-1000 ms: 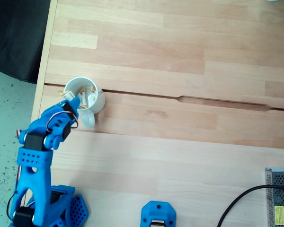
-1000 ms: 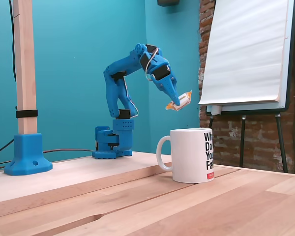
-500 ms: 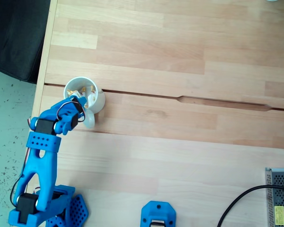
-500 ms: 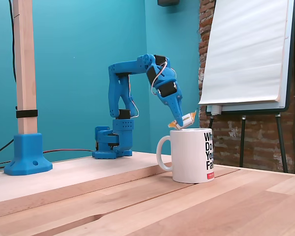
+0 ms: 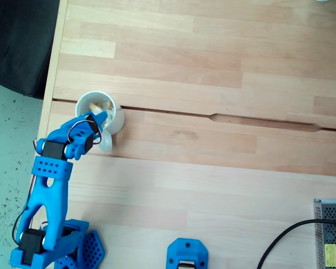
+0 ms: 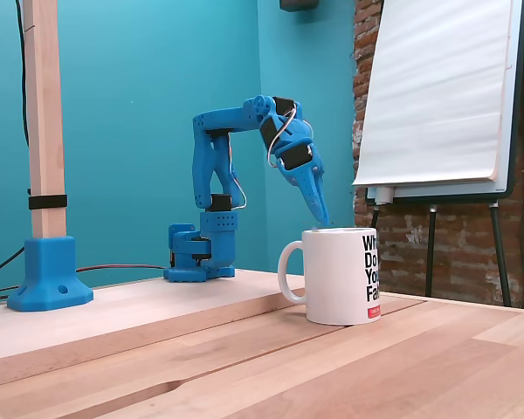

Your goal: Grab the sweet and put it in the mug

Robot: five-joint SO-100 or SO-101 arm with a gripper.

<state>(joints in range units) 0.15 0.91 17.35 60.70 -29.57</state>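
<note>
Pale wooden tabletop [image 5: 213,185] is carrying the mug [image 6: 341,275], with the gripper [image 6: 323,223] dipping to its rim. Its jaws are partly open; sweets [image 5: 96,104] are lying inside. Lifting straight up should avoid clipping the rim.

One fixed view looks straight down from high above the wooden table [image 5: 213,168], with the blue arm [image 5: 47,196] reaching up from the 7 o'clock corner toward the mug [image 5: 116,119] at about 10 o'clock. The other fixed view sits low, near tabletop level and close to the mug [image 6: 341,275], facing level across the table [image 6: 244,349] toward the arm [image 6: 218,175] and a teal wall [image 6: 131,105], with a flipchart [image 6: 437,96] at 2 o'clock. Both views share the mug, the arm and the table.
</note>
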